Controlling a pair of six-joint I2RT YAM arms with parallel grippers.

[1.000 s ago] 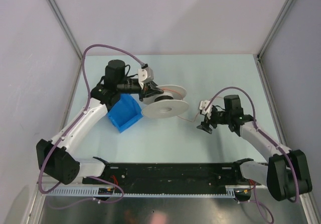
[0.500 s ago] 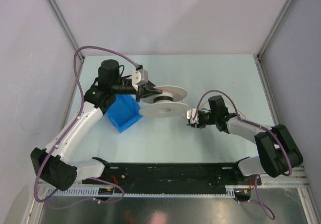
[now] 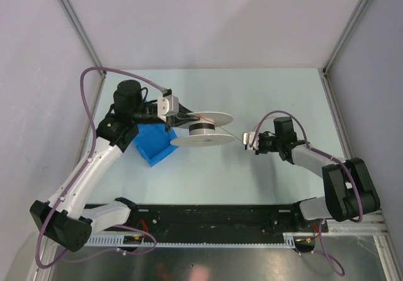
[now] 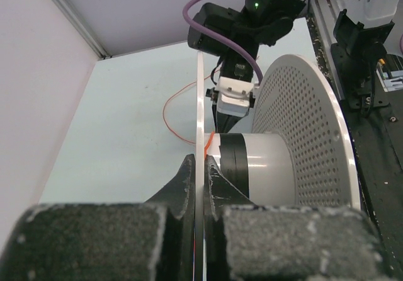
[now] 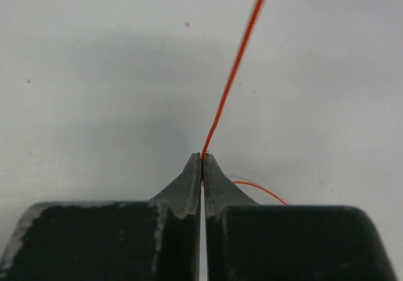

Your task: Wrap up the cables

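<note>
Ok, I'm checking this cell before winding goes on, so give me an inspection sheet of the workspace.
Surface: pale green table, no spills seen.
Job's things: thin reddish wire runs from the grey-white spool to the right pincer, with slack lying on the table.
Clutter: blue open bin beside the spool.
Grippers: left pincer shut on the spool's flange; right pincer shut on the wire.
Cables: purple cables looped along both arms.
Surroundings: plain walls, black rail at the near edge.
</note>
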